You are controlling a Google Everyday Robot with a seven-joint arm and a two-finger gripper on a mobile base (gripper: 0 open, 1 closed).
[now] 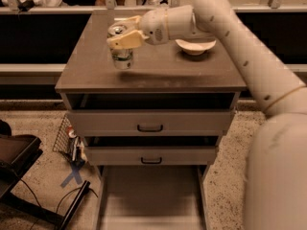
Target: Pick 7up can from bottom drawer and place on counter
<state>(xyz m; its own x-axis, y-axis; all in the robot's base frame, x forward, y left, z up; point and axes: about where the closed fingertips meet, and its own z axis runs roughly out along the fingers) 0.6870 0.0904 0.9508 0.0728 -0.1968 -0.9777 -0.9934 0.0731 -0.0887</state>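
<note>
The end effector [121, 31] hangs over the table [163, 73] toward the 10 o'clock part of its surface, reaching in from the 3 o'clock side on the end of a pale arm [240, 37]. Its two tan fingers [125, 39] are clamped on the 7up can [122, 57], one in front of the rim and one behind it. The can stands upright, its silver lid and pull tab showing between the fingers and its dim body hanging below them. Its base is a little above the table surface, with a soft shadow beside it.

At about 2 o'clock on the same table sits a white bowl [195, 46], well apart from the can and partly behind the wrist of the arm.

Below the table, the top drawer [110, 122] and the middle drawer [110, 155] are each pulled out a little, each with a dark handle at its centre. The bottom drawer [151, 200] is drawn far out toward 6 o'clock, showing a flat bare floor.

On the speckled ground at 8 o'clock from the cabinet lean a wire basket [63, 137] and, nearer the camera, a blue X mark [72, 176]. A black piece of furniture [14, 152] with cables stands at 9 o'clock.
</note>
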